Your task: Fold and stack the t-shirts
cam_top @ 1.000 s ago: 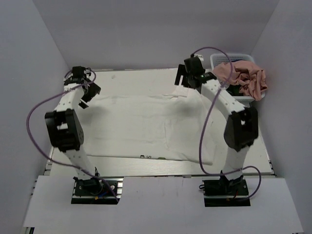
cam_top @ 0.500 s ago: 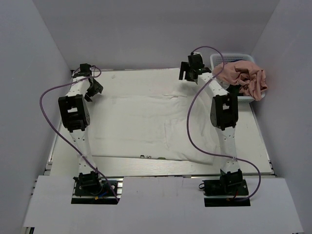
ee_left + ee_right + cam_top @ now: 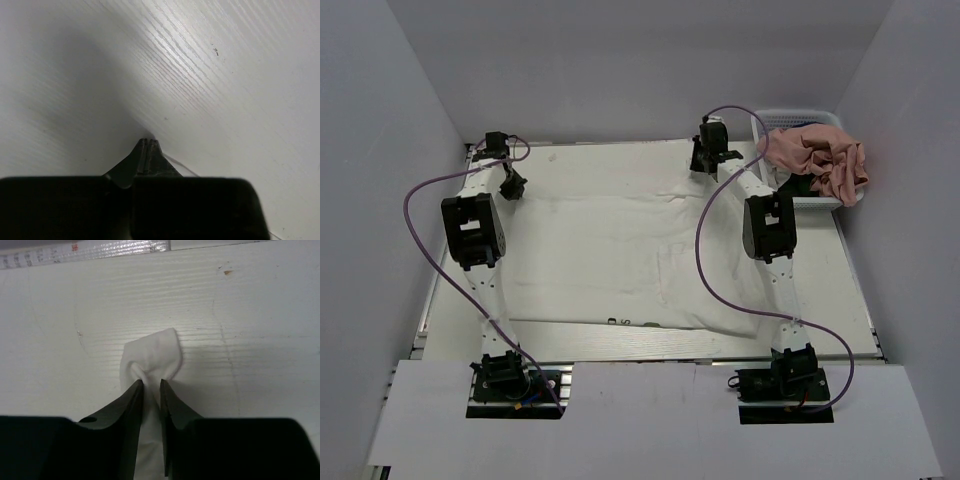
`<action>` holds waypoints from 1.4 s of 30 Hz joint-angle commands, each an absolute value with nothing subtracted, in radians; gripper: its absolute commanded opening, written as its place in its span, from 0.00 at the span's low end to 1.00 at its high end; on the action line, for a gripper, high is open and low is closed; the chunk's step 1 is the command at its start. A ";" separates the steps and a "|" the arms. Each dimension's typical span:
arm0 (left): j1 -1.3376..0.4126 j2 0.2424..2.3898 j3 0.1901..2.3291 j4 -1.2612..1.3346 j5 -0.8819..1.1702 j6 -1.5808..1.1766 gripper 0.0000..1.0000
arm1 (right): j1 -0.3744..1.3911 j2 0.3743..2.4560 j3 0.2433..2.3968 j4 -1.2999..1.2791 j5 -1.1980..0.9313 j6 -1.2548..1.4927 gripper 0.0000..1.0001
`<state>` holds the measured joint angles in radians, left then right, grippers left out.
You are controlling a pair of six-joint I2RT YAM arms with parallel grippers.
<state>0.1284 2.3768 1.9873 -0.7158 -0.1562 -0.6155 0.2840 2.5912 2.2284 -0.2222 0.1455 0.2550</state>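
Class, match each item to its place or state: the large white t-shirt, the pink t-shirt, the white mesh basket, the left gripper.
1 large white cloth t-shirt
2 pink cloth t-shirt
3 white plastic mesh basket
4 left gripper

A far right corner
B closed
C spread flat on the table
D draped over the basket

Pairs: 1-C, 2-D, 3-A, 4-B.

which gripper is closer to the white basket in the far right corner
Right. The right gripper sits just left of the basket, pinching the white t-shirt; the left gripper is across the table at the far left.
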 commanded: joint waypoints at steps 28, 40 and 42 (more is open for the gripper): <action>0.106 1.663 1.315 -0.572 -0.281 -0.546 0.00 | 0.327 1.545 1.261 -0.370 0.262 0.467 0.00; 0.106 1.531 1.114 -0.566 -0.325 -0.590 0.00 | 0.353 1.244 0.934 -0.575 0.152 0.581 0.00; 0.106 1.531 1.094 -0.590 -0.325 -0.615 0.00 | 0.357 1.220 0.893 -0.607 0.156 0.609 0.00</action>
<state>0.1081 1.5883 1.1110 -0.5800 -0.2947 -0.5812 0.3519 1.2575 0.9356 -0.5232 0.1715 0.5529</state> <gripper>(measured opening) 0.017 0.011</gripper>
